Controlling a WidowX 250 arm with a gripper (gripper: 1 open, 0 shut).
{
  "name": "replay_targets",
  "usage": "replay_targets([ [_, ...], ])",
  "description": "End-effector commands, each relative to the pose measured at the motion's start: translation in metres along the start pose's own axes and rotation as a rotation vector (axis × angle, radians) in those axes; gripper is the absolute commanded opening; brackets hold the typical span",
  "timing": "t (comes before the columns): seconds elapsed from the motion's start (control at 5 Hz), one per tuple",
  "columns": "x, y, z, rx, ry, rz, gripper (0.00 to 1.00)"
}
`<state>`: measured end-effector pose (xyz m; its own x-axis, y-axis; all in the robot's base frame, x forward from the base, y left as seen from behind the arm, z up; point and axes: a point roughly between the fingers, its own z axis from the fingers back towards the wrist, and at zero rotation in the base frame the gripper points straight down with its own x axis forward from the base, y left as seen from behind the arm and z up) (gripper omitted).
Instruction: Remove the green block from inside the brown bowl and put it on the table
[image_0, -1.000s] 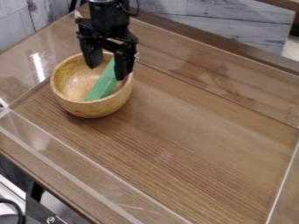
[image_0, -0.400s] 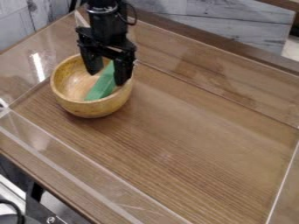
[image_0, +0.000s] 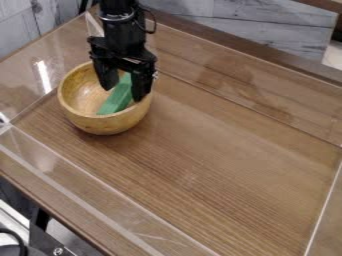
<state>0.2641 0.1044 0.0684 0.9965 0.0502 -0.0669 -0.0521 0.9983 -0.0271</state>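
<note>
Near edge: clear plastic wall (image_0: 80, 190) runs along the front of the surface (image_0: 227, 150), wood-grain, glossy; big stretch of it in the foreground and to the right has nothing standing on it, so plenty of room for a drop-off. Dark stuff at bottom-left corner, off the surface, too cut off to ID. Mid-left: brown bowl (image_0: 83, 112) sits upright on the surface, thick rim, pale inside. Green block (image_0: 119, 96) is inside it, leaning tilted against the right-hand inner wall, upper end near the rim, lower end toward the bowl floor. Gripper (image_0: 122, 88) points straight down over the bowl's right half, jaws spread wide, one dark finger each side of the block's upper part; fingertips look down past rim level. No squeeze visible, block not lifted, looks to be resting on the bowl only. Can't tell if a finger touches the block or the bowl wall, too small. Behind: arm body goes up out of frame, grey-white wall and back edge of the surface beyond. Progress, my read: early, approx. approach/pre-grasp stage. Nothing of the task done yet: block not out, not on the surface. Left to do: close on block, lift clear of rim w/o dragging the bowl, carry sideways, set down on open wood, release.
</note>
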Motion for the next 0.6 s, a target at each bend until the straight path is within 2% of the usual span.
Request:
replay_targets([
  [0.0, 0.0087, 0.0064, 0.0092, 0.012, -0.048, 0.018, 1.00],
  [0.4, 0.0133, 0.0085, 0.0020, 0.002, -0.047, 0.033, 1.00],
])
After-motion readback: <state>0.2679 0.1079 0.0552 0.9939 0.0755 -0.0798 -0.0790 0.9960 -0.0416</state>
